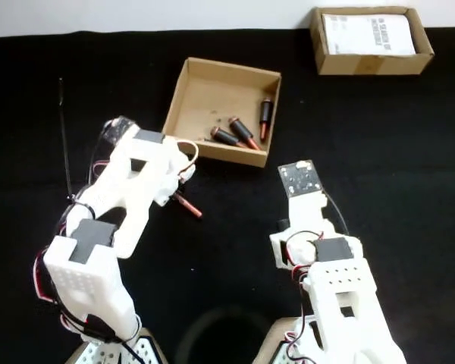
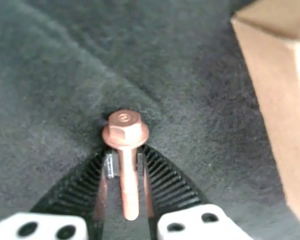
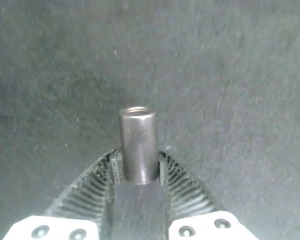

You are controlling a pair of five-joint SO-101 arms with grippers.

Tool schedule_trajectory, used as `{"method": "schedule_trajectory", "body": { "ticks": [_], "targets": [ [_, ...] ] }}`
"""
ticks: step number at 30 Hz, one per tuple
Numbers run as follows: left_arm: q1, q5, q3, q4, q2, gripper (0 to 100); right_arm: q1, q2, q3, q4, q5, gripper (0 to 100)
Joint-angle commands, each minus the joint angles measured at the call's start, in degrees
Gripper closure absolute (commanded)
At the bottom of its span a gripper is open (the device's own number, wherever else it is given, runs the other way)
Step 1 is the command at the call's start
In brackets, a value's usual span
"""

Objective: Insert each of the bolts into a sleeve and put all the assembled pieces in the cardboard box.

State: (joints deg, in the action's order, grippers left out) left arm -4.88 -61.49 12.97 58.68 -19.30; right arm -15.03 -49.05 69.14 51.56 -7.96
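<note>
The white plastic left arm [image 1: 114, 220] leans forward from its base, its black-ribbed left claw [image 2: 125, 155] clamped on the shank of a copper hex-head bolt [image 2: 125, 134] (head pointing outward). The white right arm [image 1: 335, 284] sits folded beside it, its right claw [image 3: 139, 155] gripping a dark metal sleeve [image 3: 137, 142], open end outward.

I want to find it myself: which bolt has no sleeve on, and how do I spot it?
Look for the open cardboard box in the middle of the black table. On the side nearer the arms, the left gripper grips a copper bolt by its shank. Unlike the three pieces in the box, it has no dark sleeve on it.
</note>
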Motion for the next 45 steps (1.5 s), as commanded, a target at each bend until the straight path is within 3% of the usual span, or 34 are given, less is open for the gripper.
{"method": "schedule_trajectory", "body": {
  "ticks": [1,8,14,22,28,34,38,45],
  "targets": [
    [-2.15,8.62,-6.55,4.13,0.66,99,-0.57,-0.31,-2.86,-3.91,-0.09,99.1],
    [-4.88,24.18,-24.57,17.93,0.66,99,-1.01,-1.19,-3.03,-11.47,9.67,99.1],
    [-4.97,34.55,-38.37,30.68,0.66,99,-5.58,-13.32,-3.21,-11.65,10.29,99.1],
    [-4.97,38.42,-47.34,41.49,1.36,99,-11.30,-27.12,4.79,-11.56,9.85,99.1],
    [-7.87,47.30,-41.63,41.49,13.41,99,-11.82,-30.37,10.68,-11.74,9.85,99.1],
    [-12.88,47.38,-35.21,40.62,25.45,99,-11.82,-30.64,16.75,-23.34,9.85,99.1],
    [-14.02,47.03,-29.93,32.26,30.11,99,-11.82,-30.64,19.74,-32.04,9.85,99.1],
    [-13.67,34.37,-14.55,13.45,34.33,99,-11.82,-30.64,22.46,-40.40,10.20,99.1]
  ]
}}
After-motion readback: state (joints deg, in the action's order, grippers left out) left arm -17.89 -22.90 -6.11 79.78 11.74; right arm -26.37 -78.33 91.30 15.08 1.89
